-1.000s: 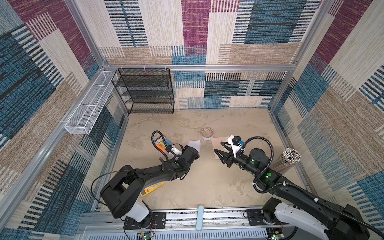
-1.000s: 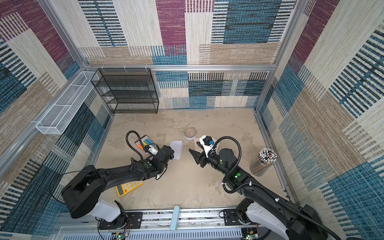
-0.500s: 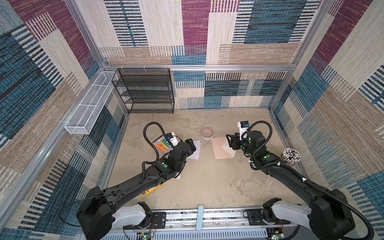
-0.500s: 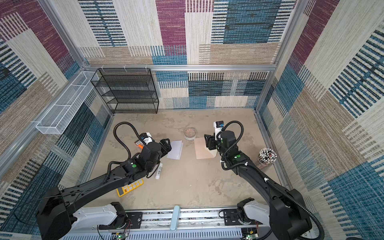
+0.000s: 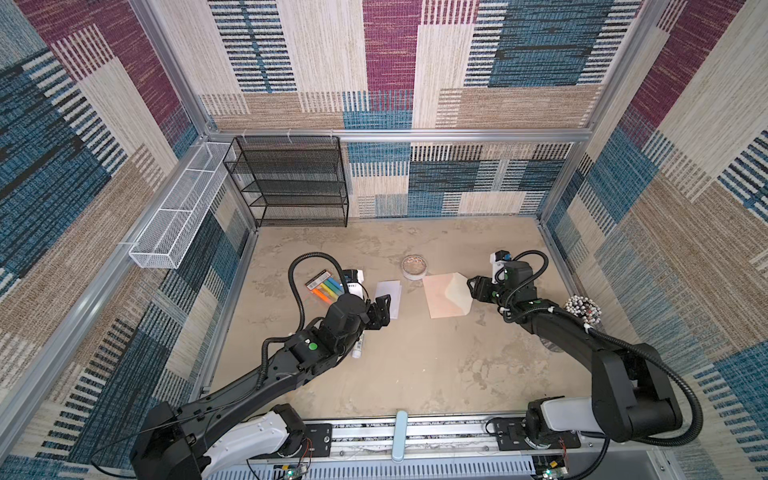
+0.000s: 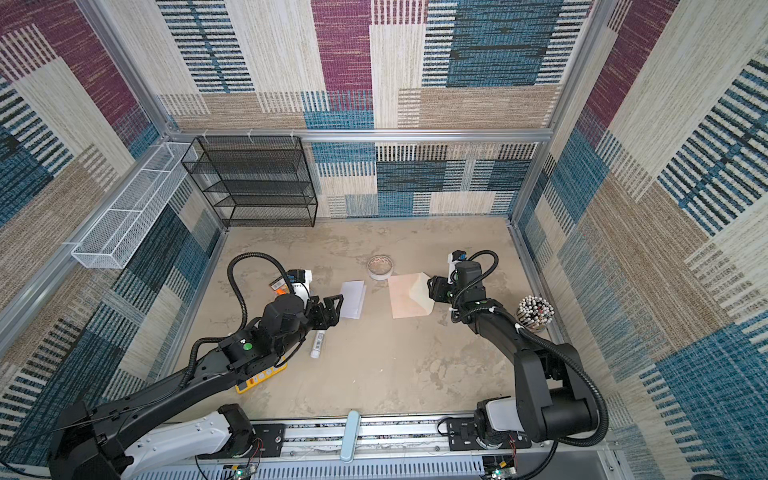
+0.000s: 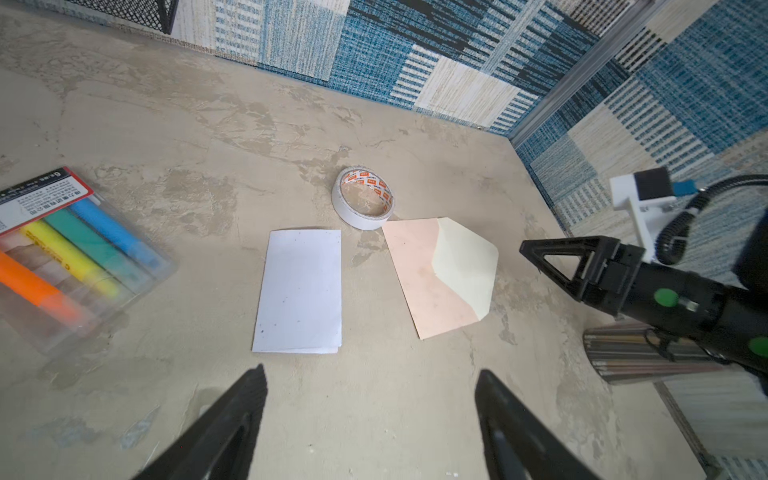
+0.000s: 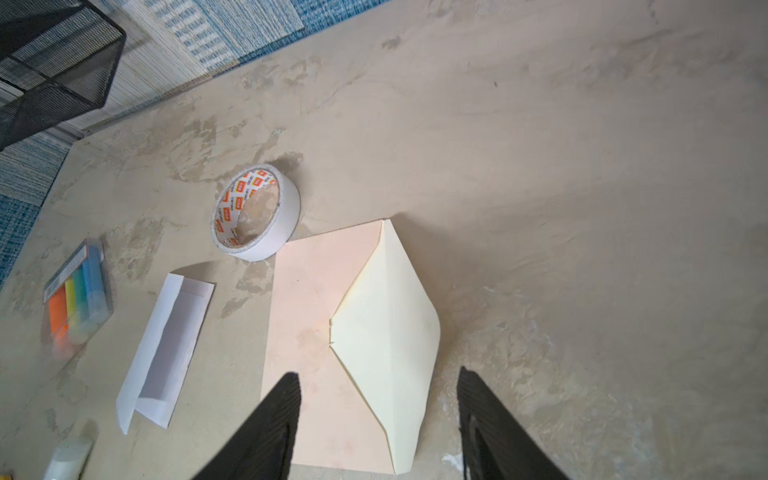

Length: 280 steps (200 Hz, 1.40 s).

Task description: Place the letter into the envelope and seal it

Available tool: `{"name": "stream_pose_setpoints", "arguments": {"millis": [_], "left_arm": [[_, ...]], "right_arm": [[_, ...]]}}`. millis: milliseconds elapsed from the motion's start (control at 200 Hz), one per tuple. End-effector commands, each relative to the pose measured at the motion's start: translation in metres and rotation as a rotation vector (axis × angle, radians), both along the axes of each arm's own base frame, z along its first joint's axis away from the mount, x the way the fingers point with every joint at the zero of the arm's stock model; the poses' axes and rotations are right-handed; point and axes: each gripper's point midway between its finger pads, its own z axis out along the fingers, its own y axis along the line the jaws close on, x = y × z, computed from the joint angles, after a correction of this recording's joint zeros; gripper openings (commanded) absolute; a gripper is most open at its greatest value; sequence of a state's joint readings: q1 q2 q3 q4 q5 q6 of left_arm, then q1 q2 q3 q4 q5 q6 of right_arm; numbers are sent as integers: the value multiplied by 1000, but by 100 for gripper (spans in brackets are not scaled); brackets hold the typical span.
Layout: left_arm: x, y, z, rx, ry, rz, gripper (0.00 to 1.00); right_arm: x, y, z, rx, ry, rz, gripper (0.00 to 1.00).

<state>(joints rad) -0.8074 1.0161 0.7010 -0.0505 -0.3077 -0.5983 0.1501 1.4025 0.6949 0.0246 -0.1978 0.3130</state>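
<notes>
White letter (image 5: 392, 291) outside peach envelope (image 5: 436, 299)

We see the envelope at the letter's 3 o'clock in a top view. Left gripper (image 7: 370, 374) wide, empty; right gripper (image 8: 378, 374) open, empty. We judge flat paper may slide or crease when pinched.

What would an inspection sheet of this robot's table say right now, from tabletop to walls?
Surface: beige mottled tabletop, blotchy, no spill seen.
Job's things: folded white paper letter lies flat, outside and apart from the peach paper envelope with its cream flap.
Clutter: white tape roll by the envelope's corner; clear pack of coloured highlighters; white tube; flat yellow gadget under the left arm; shiny cup of sticks.
Claws: left claw open, empty, short of the letter; right claw open, empty, at the flap.
Cables: black ribbed cables loop above each wrist, off the papers.
Surroundings: black mesh shelf rack, white wire basket, woven patchwork walls.
</notes>
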Motion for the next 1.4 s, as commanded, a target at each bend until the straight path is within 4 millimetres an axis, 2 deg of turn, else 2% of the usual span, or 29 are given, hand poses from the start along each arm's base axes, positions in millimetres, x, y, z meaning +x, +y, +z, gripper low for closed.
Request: {"name": "stream_pose_setpoints", "arguments": {"millis": [0, 215, 491, 616, 746, 912, 992, 1097, 1398], "left_arm": [[-3, 4, 3, 39, -32, -18, 82], [-4, 13, 5, 40, -39, 9, 81], [-7, 17, 10, 52, -49, 10, 81], [-8, 20, 11, 51, -55, 13, 81], [-8, 21, 13, 54, -62, 17, 81], [-7, 20, 14, 57, -65, 16, 81], [-7, 19, 13, 54, -61, 11, 81], [-6, 17, 12, 57, -53, 3, 81], [-10, 18, 11, 38, -47, -2, 81]], "right_arm": [[12, 8, 2, 45, -15, 32, 62], [21, 12, -19, 72, 46, 40, 57], [22, 12, -43, 75, 109, 33, 50], [22, 11, -31, 73, 77, 30, 53], [24, 7, -7, 49, 28, 22, 60], [20, -3, 11, 18, 14, -25, 62], [17, -8, 8, 21, 23, -42, 62], [12, -9, -6, 31, 65, -43, 62], [2, 5, -33, 94, 124, 15, 57]]}}
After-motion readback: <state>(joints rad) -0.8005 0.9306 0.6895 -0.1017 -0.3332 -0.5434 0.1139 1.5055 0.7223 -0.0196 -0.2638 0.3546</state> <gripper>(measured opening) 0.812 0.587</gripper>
